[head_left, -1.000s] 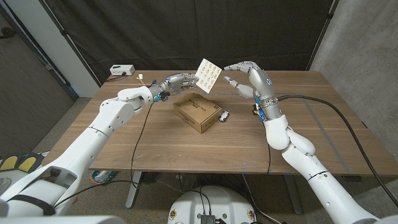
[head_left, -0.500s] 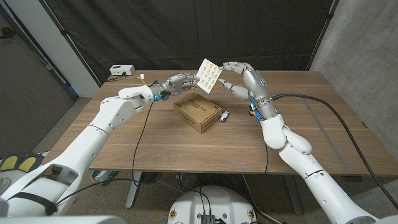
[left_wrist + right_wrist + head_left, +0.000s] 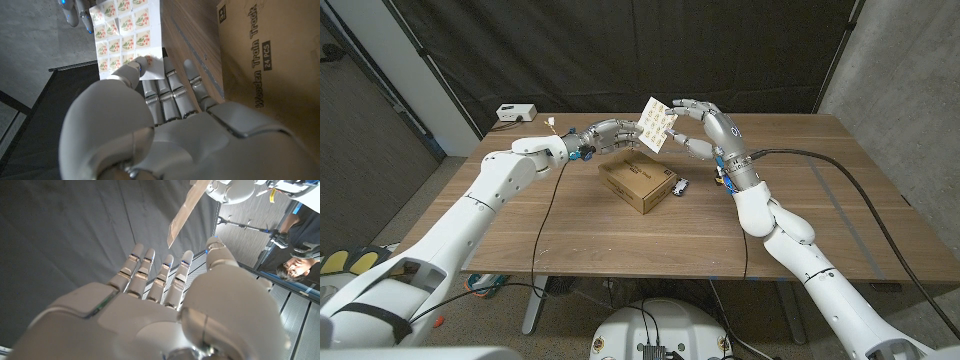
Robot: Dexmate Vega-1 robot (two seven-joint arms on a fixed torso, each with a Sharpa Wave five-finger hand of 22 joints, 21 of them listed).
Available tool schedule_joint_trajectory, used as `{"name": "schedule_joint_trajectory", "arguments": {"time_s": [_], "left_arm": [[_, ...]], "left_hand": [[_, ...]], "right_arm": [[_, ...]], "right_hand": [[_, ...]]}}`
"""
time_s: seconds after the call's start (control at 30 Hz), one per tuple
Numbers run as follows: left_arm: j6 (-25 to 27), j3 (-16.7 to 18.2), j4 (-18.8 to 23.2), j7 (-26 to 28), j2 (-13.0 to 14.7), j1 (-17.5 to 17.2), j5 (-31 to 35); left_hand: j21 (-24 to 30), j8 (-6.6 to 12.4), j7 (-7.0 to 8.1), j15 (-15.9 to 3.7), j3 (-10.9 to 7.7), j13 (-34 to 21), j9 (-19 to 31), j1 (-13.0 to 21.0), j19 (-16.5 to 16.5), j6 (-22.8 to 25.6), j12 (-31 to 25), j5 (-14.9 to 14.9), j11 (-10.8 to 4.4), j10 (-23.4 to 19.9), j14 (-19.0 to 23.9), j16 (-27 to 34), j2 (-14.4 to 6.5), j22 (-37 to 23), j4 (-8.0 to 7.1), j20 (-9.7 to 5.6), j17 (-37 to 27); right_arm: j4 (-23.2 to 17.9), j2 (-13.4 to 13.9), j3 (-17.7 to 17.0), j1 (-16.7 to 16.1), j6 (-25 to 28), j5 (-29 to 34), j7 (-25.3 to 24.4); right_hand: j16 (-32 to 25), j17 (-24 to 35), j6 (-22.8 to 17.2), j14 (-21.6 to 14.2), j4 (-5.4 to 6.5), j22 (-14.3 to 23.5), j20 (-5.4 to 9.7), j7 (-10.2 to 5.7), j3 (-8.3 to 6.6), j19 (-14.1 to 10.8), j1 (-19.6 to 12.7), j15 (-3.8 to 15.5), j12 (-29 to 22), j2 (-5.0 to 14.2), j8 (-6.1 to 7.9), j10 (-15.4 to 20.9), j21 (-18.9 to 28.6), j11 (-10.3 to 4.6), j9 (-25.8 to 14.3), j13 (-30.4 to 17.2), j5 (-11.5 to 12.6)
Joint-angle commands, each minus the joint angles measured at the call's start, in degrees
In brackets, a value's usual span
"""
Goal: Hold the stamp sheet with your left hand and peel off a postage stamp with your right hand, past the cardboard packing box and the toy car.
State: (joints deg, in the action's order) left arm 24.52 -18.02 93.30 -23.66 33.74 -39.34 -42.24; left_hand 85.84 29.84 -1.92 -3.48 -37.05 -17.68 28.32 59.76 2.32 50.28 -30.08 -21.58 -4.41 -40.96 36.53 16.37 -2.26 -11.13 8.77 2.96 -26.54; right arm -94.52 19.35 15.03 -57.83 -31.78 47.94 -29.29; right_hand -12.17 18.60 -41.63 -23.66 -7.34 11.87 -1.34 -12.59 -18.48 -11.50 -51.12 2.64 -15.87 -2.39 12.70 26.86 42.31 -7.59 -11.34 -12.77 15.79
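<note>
Nearest on the counter (image 3: pixel 620 235), the cardboard box (image 3: pixel 638 182) is being left untouched, with the toy car (image 3: pixel 679 186) lying just beside it toward the right arm. Beyond them, the stamp sheet (image 3: pixel 657 123) is being held up above the counter, tilted, pinched at its lower corner between the thumb and fingers of the left hand (image 3: pixel 608 133). In the left wrist view the thumb tip is seen pressed on the sheet's corner (image 3: pixel 131 42), with rows of flowered stamps above it. The right hand (image 3: pixel 698 125) is being held open at the sheet's far edge, fingers spread and grasping nothing; whether a fingertip is touching the paper cannot be told. The step in hand is judged to be the approach for taking over the sheet with the right hand. Next, the sheet's edge is to be caught between thumb and fingertip of the right hand, and the left hand is then to let go.
</note>
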Motion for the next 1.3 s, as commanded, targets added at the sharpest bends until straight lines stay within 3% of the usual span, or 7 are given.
{"name": "schedule_joint_trajectory", "arguments": {"time_s": [0.03, 0.33, 0.77, 1.03, 1.3], "left_arm": [[1.48, -0.86, -2.10, -3.91, -0.04, 2.05, -0.27], [3.77, -0.20, -3.65, -6.23, -0.64, 2.85, -2.44], [9.77, -0.11, -3.66, -7.20, 0.31, 4.19, -4.43], [17.56, -1.74, -1.54, -4.09, 2.46, 6.79, -2.87], [19.97, -2.82, -1.44, -4.94, 3.41, 8.52, -1.32]], "left_hand": [[0.56, 13.45, -6.14, -1.86, -0.63, 0.09, 0.28, 0.04, -0.60, 7.51, 0.29, -1.14, 0.07, 0.25, -0.20, -0.13, 0.62, -0.19, -0.10, 0.23, 0.03], [1.43, 13.08, -6.22, -1.81, -1.93, 0.38, -1.68, -0.65, 0.53, 8.46, 0.36, -4.22, -0.18, -1.41, 1.32, 0.05, 1.52, -0.16, -0.18, 0.35, 0.02], [1.90, 14.64, -6.28, -1.69, -3.24, 0.61, -1.04, -1.60, 1.05, 9.85, 0.43, -7.17, 0.61, -3.58, 2.66, 0.02, 3.36, -0.08, 0.03, 0.66, 0.27], [2.35, 16.16, -7.91, -0.88, -5.07, 0.30, 0.43, -1.32, 1.73, 10.72, 0.16, -9.40, 1.63, -5.72, 4.58, 0.42, 4.18, -0.08, 0.57, 2.41, 0.59], [2.72, 17.57, -9.79, -0.92, -7.65, -0.40, 1.86, -0.86, 2.65, 11.71, -0.21, -13.15, 1.60, -7.75, 6.80, 0.62, 6.02, -0.13, 1.14, 2.83, 1.13]], "right_arm": [[2.39, -0.52, 1.68, 2.05, -0.16, 0.46, -1.25], [2.78, -0.10, 2.51, 2.97, 1.31, 1.18, -0.54], [2.46, 0.19, 2.99, 3.11, 2.46, 0.98, -0.32], [2.53, 0.41, 3.34, 3.17, 1.50, 0.35, -0.76], [3.07, 0.37, 3.84, 3.67, 1.24, 1.00, -1.62]], "right_hand": [[0.00, 0.03, -0.51, 0.33, 0.09, 0.10, 0.03, -0.08, -0.01, 0.08, -0.30, 5.07, -0.03, 0.31, 0.06, 0.07, 0.19, -0.05, -0.11, -0.01, 0.34], [0.20, -0.08, -0.32, 0.69, 0.07, 0.12, 0.03, -0.10, -0.03, 0.12, -0.39, 4.98, 0.10, 0.45, -0.12, -0.10, 0.31, 0.00, -0.12, 0.12, 0.40], [0.32, -0.23, -0.83, 0.95, 0.20, 0.22, -0.06, -0.09, -0.41, 0.01, -0.55, 4.64, 0.19, 1.52, -0.13, -0.07, 0.74, 0.29, -0.13, 0.37, 0.26], [0.36, -0.43, -0.07, 0.92, -0.24, 0.29, -0.15, -0.15, -1.19, 0.03, -1.60, 4.77, 0.44, 2.57, -0.61, -0.45, 1.10, 0.39, -0.08, 0.56, 0.01], [0.12, -0.68, -0.07, 0.03, -0.57, 0.28, -0.83, -0.14, -1.13, 0.02, -1.79, 5.41, 0.27, 2.16, -0.68, 0.12, 1.34, -0.08, -0.08, 0.67, -0.32]]}}
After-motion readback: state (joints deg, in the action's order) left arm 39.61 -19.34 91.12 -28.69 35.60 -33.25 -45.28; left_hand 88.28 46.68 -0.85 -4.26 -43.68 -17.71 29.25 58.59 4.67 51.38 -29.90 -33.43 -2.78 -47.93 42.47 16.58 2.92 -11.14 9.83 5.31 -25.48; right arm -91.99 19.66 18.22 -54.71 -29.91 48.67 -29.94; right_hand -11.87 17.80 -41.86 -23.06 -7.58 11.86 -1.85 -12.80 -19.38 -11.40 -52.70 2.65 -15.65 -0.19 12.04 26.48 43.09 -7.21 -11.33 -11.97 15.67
